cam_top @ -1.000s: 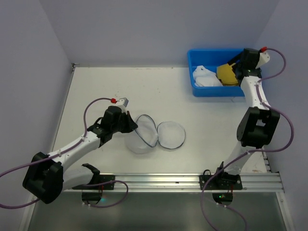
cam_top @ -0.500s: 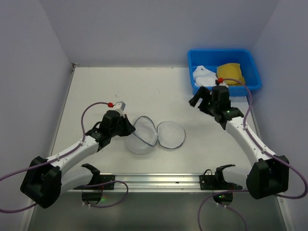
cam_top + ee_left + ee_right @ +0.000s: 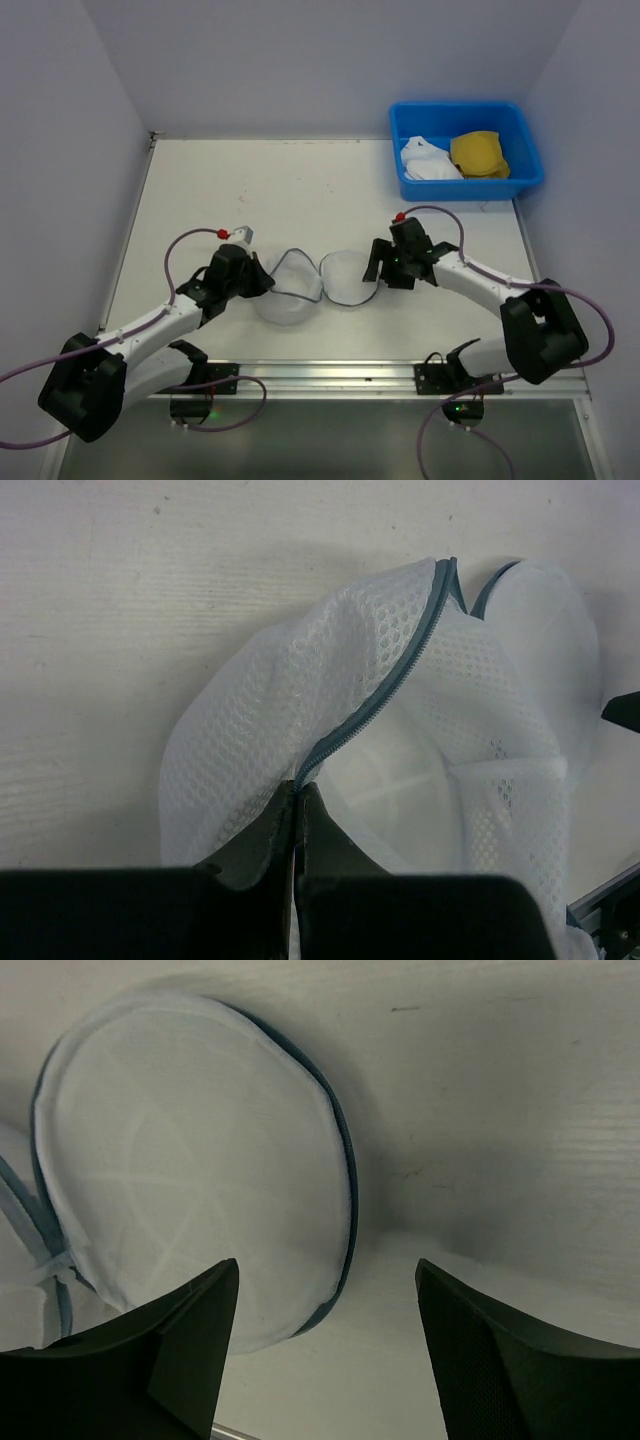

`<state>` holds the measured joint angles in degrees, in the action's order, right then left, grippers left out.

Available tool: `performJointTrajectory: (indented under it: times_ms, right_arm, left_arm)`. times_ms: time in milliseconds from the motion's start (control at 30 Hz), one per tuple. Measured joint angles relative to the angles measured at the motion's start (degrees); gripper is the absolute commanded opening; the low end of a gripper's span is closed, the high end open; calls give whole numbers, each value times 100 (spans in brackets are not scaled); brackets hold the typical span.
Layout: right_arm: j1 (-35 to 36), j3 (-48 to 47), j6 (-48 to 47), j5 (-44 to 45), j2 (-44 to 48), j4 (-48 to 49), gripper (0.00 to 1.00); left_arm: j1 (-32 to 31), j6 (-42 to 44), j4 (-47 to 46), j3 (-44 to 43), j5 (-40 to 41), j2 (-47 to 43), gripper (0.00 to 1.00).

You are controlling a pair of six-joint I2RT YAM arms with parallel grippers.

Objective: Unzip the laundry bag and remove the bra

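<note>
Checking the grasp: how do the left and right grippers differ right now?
The left gripper is shut, pinching the laundry bag at its zipper edge; the right gripper is open and empty. Left is at the bag's bowl half; right is over its flat round flap. Both are low beside the bag.

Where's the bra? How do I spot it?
Look at the blue bin at the far right corner of the table. Two things lie inside; the bra is on the right. It is mustard yellow and domed, while the white cloth beside it is crumpled.
</note>
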<state>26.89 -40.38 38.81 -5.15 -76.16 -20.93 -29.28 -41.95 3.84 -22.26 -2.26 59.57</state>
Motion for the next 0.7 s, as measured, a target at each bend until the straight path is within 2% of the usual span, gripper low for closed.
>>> performJointTrajectory:
  times_ms: [100,167,267,300,367,533,700]
  right_arm:
    - [192,-101,50,-76,-568,52,70]
    - [232,-236,111,-131,-839,57,66]
    - [234,-400,144,-179,-1032,221,37]
    - [234,-404,162,-186,-1047,232,18]
    - [234,-407,175,-149,-1034,201,2]
    - [234,-605,101,442,-647,-262,0]
    - [236,-1357,-315,1351,131,-848,0]
  left_arm:
    - [0,-44,-20,59,2,-2,0]
    - [0,-50,-37,96,2,-2,0]
    - [0,-50,-125,168,0,11,0]
    - [0,-50,-195,199,-7,35,0]
    - [0,-50,-308,251,-26,105,0]
    - [-24,-52,-667,254,-212,573,0]
    - [-162,-52,-933,-114,-328,1185,0]
